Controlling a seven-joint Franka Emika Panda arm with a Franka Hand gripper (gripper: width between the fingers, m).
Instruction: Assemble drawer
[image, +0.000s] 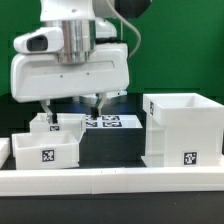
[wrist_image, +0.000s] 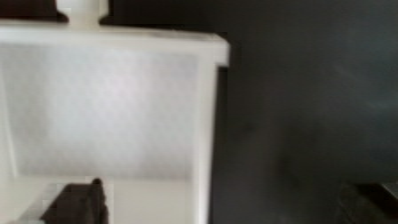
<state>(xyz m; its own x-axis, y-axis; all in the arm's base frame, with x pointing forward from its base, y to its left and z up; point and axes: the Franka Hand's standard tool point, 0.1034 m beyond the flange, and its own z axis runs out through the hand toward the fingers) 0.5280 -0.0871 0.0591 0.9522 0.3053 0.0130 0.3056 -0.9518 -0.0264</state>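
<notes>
The tall white box shell (image: 182, 130) stands at the exterior view's right, with a tag low on its front. Two low white trays sit at the left: the front tray (image: 45, 152) and a second tray (image: 58, 126) right behind it. My gripper (image: 70, 108) hangs open and empty just above the back tray, one finger over the tray and the other over the dark table. In the wrist view a white tray (wrist_image: 107, 100) lies under one dark finger (wrist_image: 75, 202). The gripper (wrist_image: 226, 205) is spread wide, and the other finger is barely visible at the picture's edge.
The marker board (image: 108, 122) lies flat on the black table between the trays and the box shell. The long low white border wall (image: 110, 181) runs along the front. A green backdrop stands behind.
</notes>
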